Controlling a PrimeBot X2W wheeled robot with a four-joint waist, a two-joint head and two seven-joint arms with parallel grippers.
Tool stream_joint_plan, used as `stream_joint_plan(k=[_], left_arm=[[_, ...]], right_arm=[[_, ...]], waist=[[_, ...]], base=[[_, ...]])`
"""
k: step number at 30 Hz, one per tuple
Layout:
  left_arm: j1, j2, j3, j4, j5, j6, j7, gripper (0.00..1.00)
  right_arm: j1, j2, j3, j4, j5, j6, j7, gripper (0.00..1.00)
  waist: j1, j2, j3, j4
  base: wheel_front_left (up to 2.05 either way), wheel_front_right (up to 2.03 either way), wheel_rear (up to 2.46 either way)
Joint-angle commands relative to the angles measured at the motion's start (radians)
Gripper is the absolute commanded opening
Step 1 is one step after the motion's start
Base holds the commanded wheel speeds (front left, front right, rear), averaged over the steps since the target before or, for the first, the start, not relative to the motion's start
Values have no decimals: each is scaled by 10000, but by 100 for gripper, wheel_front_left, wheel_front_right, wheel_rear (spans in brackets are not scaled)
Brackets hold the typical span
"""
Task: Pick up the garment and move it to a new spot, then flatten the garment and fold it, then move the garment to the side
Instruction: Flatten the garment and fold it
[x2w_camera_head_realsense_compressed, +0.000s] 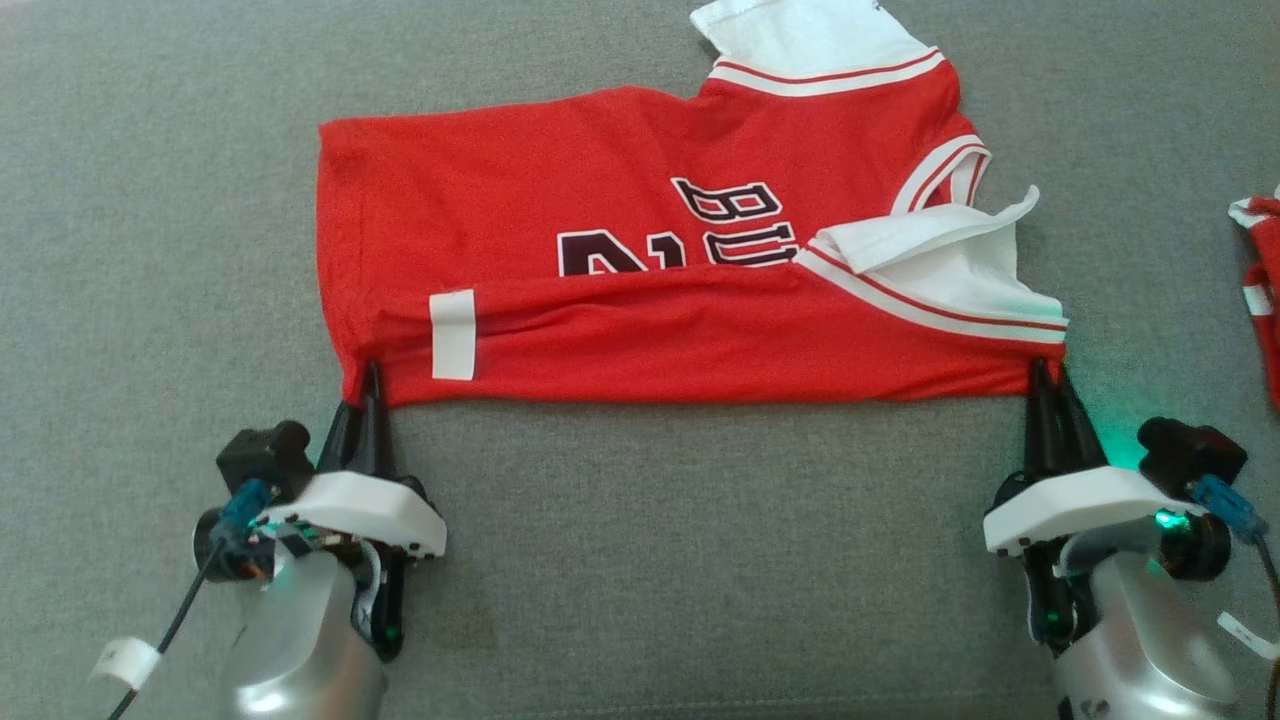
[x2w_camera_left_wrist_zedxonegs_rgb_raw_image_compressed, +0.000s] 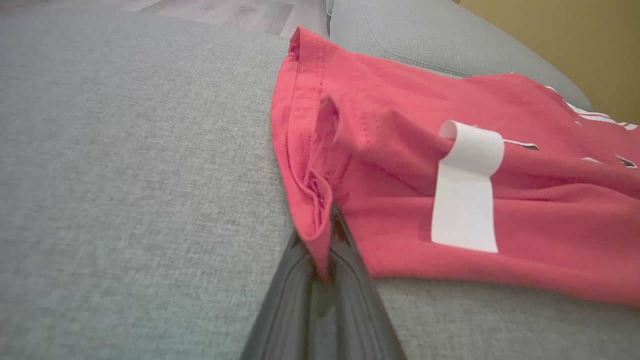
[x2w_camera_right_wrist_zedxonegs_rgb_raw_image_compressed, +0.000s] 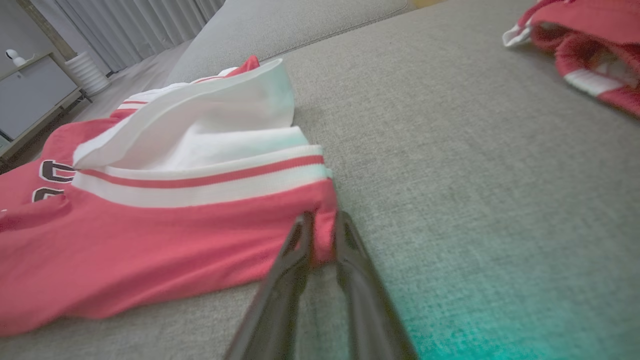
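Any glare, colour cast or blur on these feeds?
Head view: sharp, evenly lit, green glow beside the right gripper. Right wrist view: that green tints the sofa lower right; near fingers blurred. Left wrist view: jersey washed out pinkish, fingers soft.

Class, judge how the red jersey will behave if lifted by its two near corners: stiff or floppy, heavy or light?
Probably floppy: the red jersey already lies folded and wrinkled, so its middle should sag. Likely light, being thin cloth.
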Motion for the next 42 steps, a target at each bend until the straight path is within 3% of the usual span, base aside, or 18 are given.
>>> stream_joint_plan(k=[1, 12, 23, 24, 25, 29, 33, 36, 42], left_arm=[[437, 64, 97, -43, -81, -30, 110, 0], [809, 64, 695, -1172, 12, -25, 110, 0], [2680, 64, 975, -1424, -275, 80, 110, 0], [2786, 64, 952, -1423, -265, 121, 110, 37], [2833, 64, 943, -1443, -261, 154, 110, 100], [2481, 64, 1001, -1732, 10, 275, 110, 100], [1377, 308, 1111, -1766, 589, 104, 110, 100], [112, 863, 844, -1044, 830, -139, 138, 100], [-2150, 1954, 98, 471, 786, -311, 1398, 100]], right_arm=[[-65, -16, 234, -34, 125, -7, -5, 0], [193, -16, 437, -1192, 591, -7, -5, 0], [2006, -16, 542, -1658, 830, -7, -5, 0], [2104, -16, 557, -1720, 851, -7, -5, 22], [2157, -16, 571, -1797, 782, -7, -5, 100], [1991, -16, 564, -2194, 541, -7, -5, 100], [1463, -16, 645, -2581, 225, -7, -5, 100], [1018, -16, 786, -2676, 113, -7, -5, 100], [207, -16, 1118, -2668, 79, -7, -5, 100]], waist=[[-1, 0, -24, 14], [-1, 0, -1057, 21], [-1, 0, -2286, 4], [-1, 0, -2283, -6], [-1, 0, -2250, -12], [-1, 0, -1960, 16], [-1, 0, -1550, 92], [-1, 0, -1211, 107], [-1, 0, -510, -43]], base=[[0, 0, 0], [0, 0, 0], [0, 0, 0], [0, 0, 0], [0, 0, 0], [0, 0, 0], [0, 0, 0], [0, 0, 0], [0, 0, 0]])
